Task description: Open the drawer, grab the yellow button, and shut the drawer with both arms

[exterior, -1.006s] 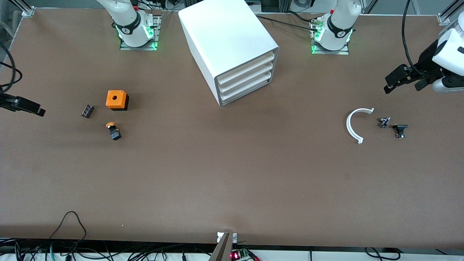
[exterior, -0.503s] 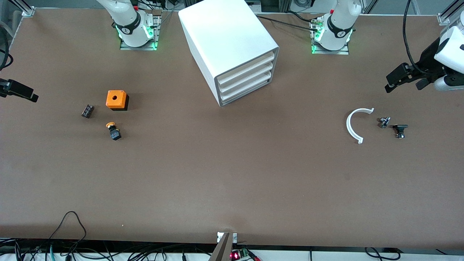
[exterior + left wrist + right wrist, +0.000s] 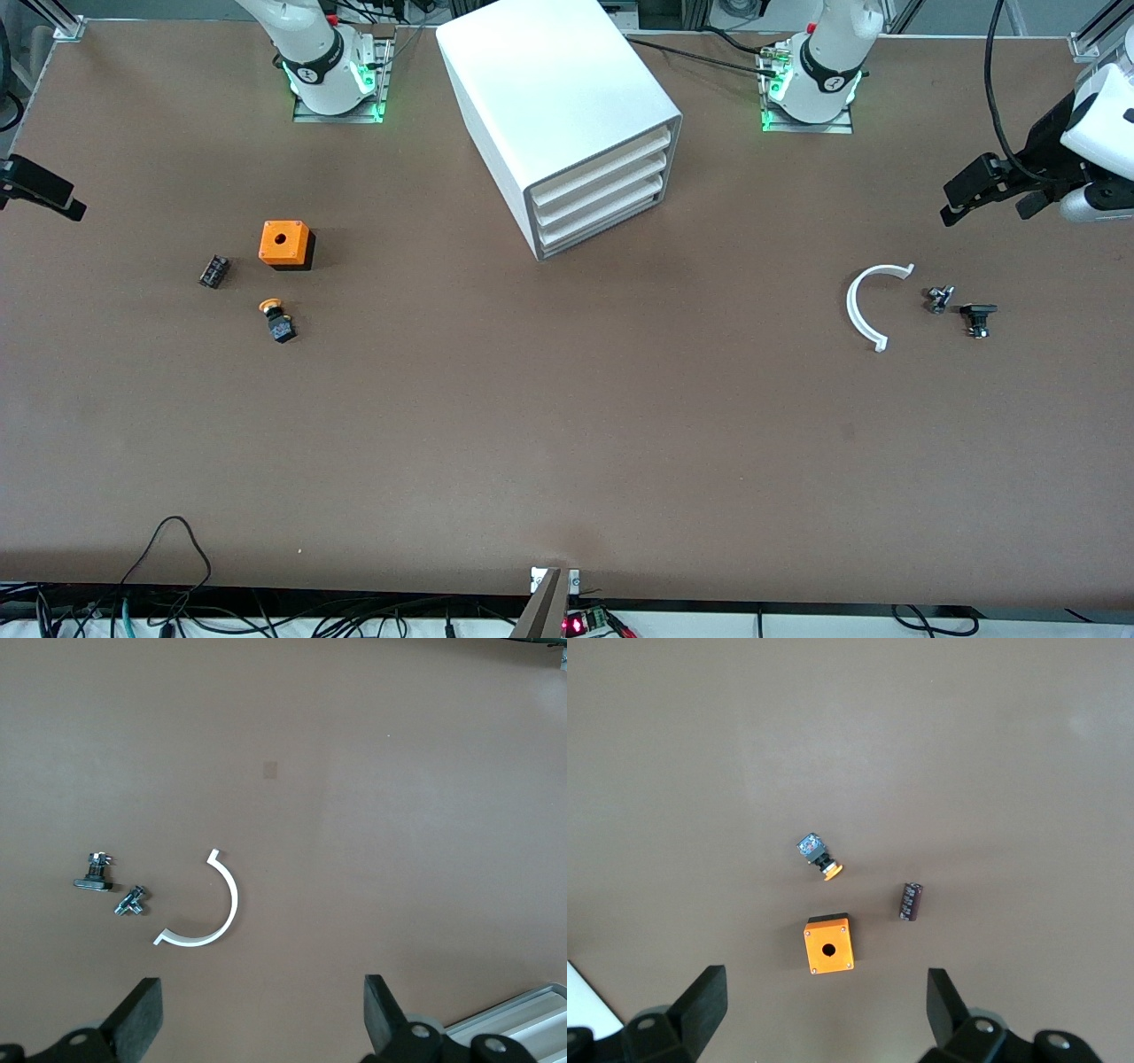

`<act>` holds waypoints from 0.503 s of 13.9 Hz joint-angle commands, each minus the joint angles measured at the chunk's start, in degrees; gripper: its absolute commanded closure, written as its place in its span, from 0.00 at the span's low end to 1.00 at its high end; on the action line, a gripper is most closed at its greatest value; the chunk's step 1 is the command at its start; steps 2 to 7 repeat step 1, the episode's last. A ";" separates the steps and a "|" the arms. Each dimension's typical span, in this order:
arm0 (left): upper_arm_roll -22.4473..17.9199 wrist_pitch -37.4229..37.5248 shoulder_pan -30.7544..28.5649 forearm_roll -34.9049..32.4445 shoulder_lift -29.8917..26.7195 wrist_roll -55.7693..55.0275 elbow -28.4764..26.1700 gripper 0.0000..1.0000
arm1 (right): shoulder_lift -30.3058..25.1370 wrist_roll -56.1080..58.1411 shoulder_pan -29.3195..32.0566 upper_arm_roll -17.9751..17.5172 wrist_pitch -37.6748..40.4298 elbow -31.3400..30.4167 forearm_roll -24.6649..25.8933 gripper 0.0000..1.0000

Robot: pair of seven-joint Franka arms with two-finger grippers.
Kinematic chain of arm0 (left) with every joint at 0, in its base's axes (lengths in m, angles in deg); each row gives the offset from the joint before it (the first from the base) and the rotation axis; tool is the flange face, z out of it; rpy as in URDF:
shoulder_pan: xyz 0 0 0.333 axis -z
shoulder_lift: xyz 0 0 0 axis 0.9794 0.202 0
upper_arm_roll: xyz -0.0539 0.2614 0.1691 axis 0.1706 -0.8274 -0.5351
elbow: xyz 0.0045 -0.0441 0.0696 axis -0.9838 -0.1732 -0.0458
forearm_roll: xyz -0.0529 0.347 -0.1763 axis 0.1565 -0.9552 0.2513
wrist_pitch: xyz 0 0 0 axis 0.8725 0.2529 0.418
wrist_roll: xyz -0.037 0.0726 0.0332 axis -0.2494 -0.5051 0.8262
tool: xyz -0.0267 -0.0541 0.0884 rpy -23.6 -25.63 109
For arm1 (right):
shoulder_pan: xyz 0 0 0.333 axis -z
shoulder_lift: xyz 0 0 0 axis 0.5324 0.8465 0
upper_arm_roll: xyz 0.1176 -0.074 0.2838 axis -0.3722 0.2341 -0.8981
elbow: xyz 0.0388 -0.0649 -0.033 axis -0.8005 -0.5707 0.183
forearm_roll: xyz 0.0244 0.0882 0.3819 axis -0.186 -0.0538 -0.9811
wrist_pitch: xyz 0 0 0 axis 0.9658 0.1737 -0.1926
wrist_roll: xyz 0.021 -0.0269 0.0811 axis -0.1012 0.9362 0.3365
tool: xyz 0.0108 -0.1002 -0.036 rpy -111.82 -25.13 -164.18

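The white cabinet (image 3: pixel 549 97) stands near the arms' bases, and its top drawer (image 3: pixel 602 165) is shut flush like those below. The button (image 3: pixel 276 319), an orange-yellow cap on a black body, lies on its side on the table, nearer the front camera than the orange cube (image 3: pixel 285 244). It also shows in the right wrist view (image 3: pixel 819 857). My right gripper (image 3: pixel 53 199) hangs open and empty over the table's edge at the right arm's end (image 3: pixel 824 1005). My left gripper (image 3: pixel 979 206) hangs open and empty over the left arm's end (image 3: pixel 261 1019).
A small black cylinder part (image 3: pixel 213 270) lies beside the cube. A white half-ring (image 3: pixel 864 306) and two small black parts (image 3: pixel 939 299) (image 3: pixel 977 317) lie toward the left arm's end. A cabinet corner (image 3: pixel 523 1028) shows in the left wrist view.
My right gripper has moved away from the front camera along the table's end. My left gripper held still. Nothing on the table moved.
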 commanded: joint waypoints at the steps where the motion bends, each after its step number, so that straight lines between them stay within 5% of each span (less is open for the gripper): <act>1: 0.26 1.69 -0.33 -0.08 0.72 1.24 2.02 0.00 | -1.35 -0.01 0.02 -0.51 -0.15 -1.76 0.70 0.00; 7: 0.26 1.69 -0.33 -0.08 0.72 1.24 2.02 0.00 | -1.35 -0.01 0.02 -0.51 -0.15 -1.76 0.70 0.00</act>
